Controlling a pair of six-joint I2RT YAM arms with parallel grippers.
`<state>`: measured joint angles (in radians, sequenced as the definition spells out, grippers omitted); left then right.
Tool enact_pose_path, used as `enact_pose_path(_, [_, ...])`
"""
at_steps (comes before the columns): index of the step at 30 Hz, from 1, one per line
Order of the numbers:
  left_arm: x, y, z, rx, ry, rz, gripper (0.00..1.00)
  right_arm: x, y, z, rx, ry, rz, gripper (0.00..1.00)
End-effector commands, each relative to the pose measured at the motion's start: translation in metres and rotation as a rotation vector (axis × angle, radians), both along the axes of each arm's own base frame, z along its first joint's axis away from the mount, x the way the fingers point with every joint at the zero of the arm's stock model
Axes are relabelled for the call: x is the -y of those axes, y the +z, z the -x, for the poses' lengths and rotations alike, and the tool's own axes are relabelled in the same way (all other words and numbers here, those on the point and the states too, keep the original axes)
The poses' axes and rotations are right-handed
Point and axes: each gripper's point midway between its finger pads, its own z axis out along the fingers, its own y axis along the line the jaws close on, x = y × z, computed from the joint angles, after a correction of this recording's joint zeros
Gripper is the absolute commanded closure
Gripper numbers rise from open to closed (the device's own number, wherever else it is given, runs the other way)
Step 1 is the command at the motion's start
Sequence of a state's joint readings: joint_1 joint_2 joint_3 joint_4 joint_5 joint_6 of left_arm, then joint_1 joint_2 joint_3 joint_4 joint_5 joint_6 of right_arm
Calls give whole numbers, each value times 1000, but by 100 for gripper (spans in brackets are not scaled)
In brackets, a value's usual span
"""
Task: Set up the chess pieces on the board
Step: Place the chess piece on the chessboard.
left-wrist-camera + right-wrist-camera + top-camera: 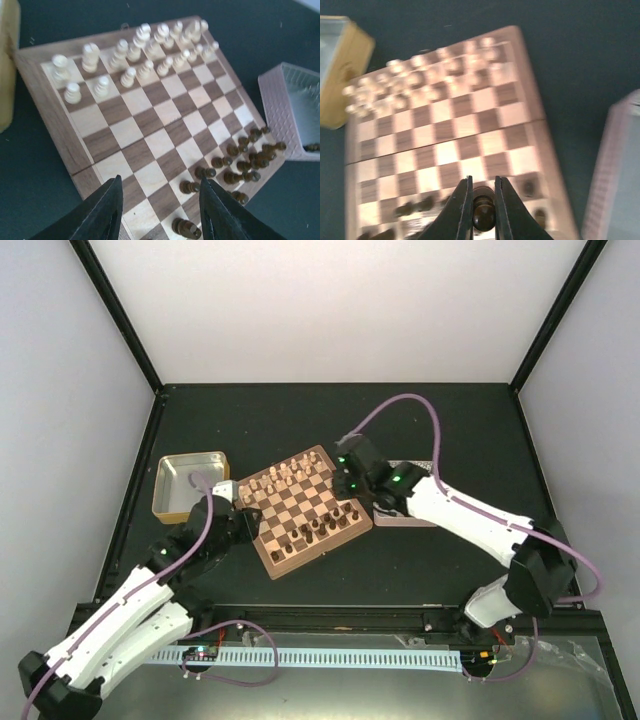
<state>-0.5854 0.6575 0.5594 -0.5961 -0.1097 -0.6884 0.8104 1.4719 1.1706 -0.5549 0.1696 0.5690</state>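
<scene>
Above the chequered wooden board [450, 145], the right claw [484, 189] grips a rounded chessman [483, 210].

No lettering, brand, number or sign is legible on the board [300, 518], the gold tin [188, 480] or the pinkish tin [280, 117]; the blurred wrist views may hide fine print.

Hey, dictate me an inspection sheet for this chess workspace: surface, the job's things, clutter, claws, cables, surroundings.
Surface: dark table, matt.
Job's things: board sits skewed; cream pieces in two rows on its far side; dark pieces crowded on the near side, standing upright.
Clutter: gold tin left of the board; pink tin right, something small and dark inside.
Claws: left claw open, empty; right claw shut on a dark piece.
Cables: purple cables along both arms.
Surroundings: white walls, black frame.
</scene>
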Motion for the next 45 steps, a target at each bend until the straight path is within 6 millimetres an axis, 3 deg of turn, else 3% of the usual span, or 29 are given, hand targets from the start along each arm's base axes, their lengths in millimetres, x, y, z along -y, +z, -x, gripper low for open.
enact_pose_path(1, [-27, 13, -1, 66, 142, 17, 56, -61, 4, 22, 1, 178, -4, 98])
enact_pose_path(7, [-48, 19, 8, 103, 229, 26, 55, -122, -21, 54, -21, 347, 95, 98])
enact_pose_path(14, [-56, 22, 13, 122, 261, 43, 54, -158, -57, 77, -72, 442, 191, 98])
enact_pose_path(20, [-58, 20, 15, 118, 262, 40, 54, -161, -86, 86, -121, 464, 271, 98])
enact_pose_path(31, [-59, 20, 16, 129, 258, 36, 54, -167, -110, 91, -170, 494, 300, 95])
enact_pose_path(37, [-58, 20, 16, 131, 253, 38, 54, -170, -114, 92, -182, 503, 301, 93])
enact_pose_path(45, [-58, 22, 16, 135, 251, 36, 54, -173, -105, 94, -183, 517, 278, 77])
